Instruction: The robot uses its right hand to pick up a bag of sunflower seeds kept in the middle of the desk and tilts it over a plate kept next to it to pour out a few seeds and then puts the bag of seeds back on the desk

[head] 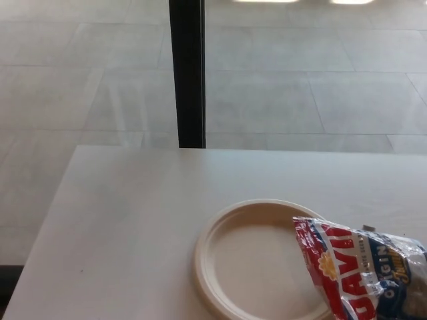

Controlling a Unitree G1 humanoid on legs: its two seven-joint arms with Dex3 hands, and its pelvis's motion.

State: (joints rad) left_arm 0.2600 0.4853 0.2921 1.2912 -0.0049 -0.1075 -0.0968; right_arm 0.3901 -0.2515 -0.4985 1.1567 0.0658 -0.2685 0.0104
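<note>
A red, white and blue bag of sunflower seeds shows at the lower right, running out of the picture's right and bottom edges. Its left end, tilted slightly, covers the right part of a round cream plate. No seeds show on the bare part of the plate. I cannot tell whether the bag rests on the plate or hangs above it, since its far end is cut off. Neither of my hands shows in the head view.
The plate and bag are on a white desk, whose left edge and far edge are in view. Beyond it lies a grey tiled floor. A black vertical post rises behind the desk's far edge.
</note>
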